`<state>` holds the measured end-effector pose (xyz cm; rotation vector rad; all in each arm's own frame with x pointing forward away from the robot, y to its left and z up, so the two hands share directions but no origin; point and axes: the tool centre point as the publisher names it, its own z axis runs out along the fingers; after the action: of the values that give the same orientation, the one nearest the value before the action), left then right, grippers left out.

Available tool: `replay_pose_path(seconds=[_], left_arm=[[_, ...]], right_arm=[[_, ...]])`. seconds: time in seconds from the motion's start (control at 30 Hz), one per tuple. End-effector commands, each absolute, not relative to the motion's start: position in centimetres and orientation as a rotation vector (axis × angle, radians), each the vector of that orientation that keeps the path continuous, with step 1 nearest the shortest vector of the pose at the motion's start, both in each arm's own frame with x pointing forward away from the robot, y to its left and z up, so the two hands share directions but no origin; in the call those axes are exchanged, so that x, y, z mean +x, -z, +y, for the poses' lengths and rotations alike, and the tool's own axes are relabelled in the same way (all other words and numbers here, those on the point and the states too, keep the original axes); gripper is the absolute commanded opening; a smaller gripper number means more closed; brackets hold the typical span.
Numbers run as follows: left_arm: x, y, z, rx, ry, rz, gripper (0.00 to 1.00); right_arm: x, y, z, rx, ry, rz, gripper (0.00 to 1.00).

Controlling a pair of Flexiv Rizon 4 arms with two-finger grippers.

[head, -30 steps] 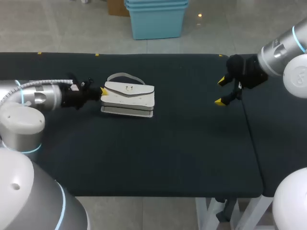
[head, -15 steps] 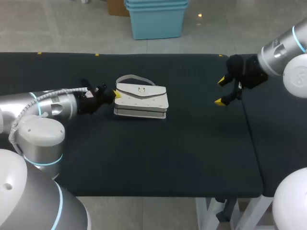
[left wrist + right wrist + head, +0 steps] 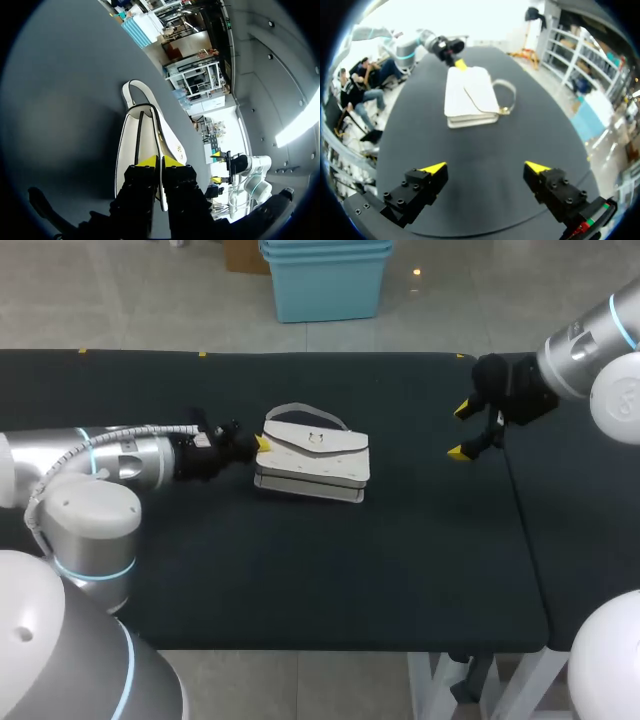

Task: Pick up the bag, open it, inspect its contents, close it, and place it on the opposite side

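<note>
Item: white bag (image 3: 312, 465), flap shut, strap (image 3: 300, 410) arching off its far side, now sitting left of the middle of the dark table (image 3: 330, 580). Over the last second it is travelling steadily from the table's left part toward the centre, and its near end is now looking slightly tilted. Whether it is sliding on the cloth or riding just clear of it is hard to tell from above. Left gripper (image 3: 262, 444): coming in low from the left, its yellow tips are pressing almost together on the bag's left end, pinching a thin white edge there, probably the flap's rim. It is advancing with the bag, so the arm is carrying or dragging the load rightward. Right gripper (image 3: 462, 430): hanging above the table's right part, well apart from the bag, fingers spreading wide with nothing between them, and not shifting at all across the three moments. Status: the bag is being brought within reach of the waiting right arm. Opening, inspecting, closing and setting it down on the opposite side are all remaining. The pinch on so thin an edge is looking liable to slip.
</note>
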<state>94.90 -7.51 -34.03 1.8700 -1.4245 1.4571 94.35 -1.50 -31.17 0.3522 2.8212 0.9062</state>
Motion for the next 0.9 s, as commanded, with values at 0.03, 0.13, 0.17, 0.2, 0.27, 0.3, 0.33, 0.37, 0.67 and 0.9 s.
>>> replay_pose_path(seconds=[0.03, 0.13, 0.17, 0.2, 0.27, 0.3, 0.33, 0.37, 0.67, 0.9], left_arm=[[94.7, 34.7, -9.1, 1.85, -1.457, -1.425, 0.0], [94.4, 35.0, -9.9, 1.834, -1.44, -1.435, 0.0], [94.4, 35.1, -10.1, 1.833, -1.438, -1.436, 0.0], [94.3, 35.2, -10.2, 1.828, -1.433, -1.443, 0.0], [94.3, 35.4, -10.4, 1.823, -1.421, -1.448, 0.0], [94.3, 35.5, -10.5, 1.82, -1.416, -1.45, 0.0], [94.3, 35.6, -10.5, 1.817, -1.413, -1.452, 0.0], [94.3, 35.7, -10.6, 1.805, -1.405, -1.451, 0.0], [94.2, 36.2, -10.8, 1.802, -1.394, -1.445, 0.0], [94.5, 36.6, -11.5, 1.826, -1.424, -1.395, 0.0]], right_arm=[[94.4, 31.2, -1.5, 0.351, -0.907, 2.822, 1.0], [94.4, 31.2, -1.5, 0.351, -0.907, 2.822, 1.0], [94.4, 31.2, -1.5, 0.351, -0.907, 2.822, 1.0], [94.4, 31.2, -1.5, 0.351, -0.907, 2.822, 1.0], [94.4, 31.2, -1.5, 0.351, -0.907, 2.822, 1.0], [94.4, 31.2, -1.5, 0.351, -0.907, 2.822, 1.0], [94.4, 31.2, -1.5, 0.351, -0.907, 2.822, 1.0], [94.4, 31.2, -1.5, 0.351, -0.907, 2.822, 1.0], [94.4, 31.2, -1.5, 0.351, -0.907, 2.822, 1.0], [94.4, 31.2, -1.5, 0.351, -0.907, 2.822, 1.0]])
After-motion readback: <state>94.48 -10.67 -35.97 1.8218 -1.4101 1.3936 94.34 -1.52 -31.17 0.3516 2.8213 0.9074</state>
